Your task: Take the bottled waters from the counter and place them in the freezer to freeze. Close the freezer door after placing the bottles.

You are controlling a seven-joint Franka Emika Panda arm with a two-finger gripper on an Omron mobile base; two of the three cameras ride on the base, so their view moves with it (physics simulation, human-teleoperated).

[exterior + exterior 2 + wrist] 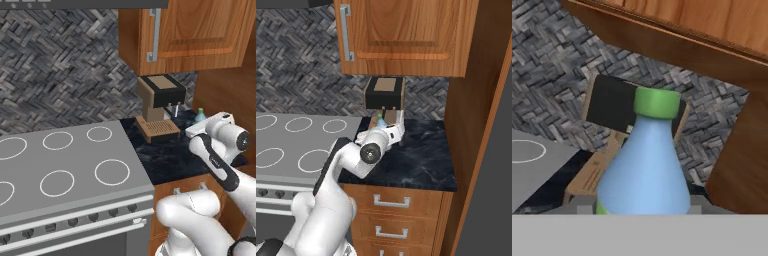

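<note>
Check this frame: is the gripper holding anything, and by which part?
It looks closed on the green-capped water bottle, low on its body; the fingertips themselves are hidden, so contact isn't certain.

You get flat, even rendered light with no glare and only faint shadow under the cupboard (406, 35). Edges look coarse and pixelated, and the bottle (644, 165) right before the pincer is soft.

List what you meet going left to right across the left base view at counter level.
Stovetop → coffee machine → green-capped bottle, partly hidden behind the robot's hand.
</note>
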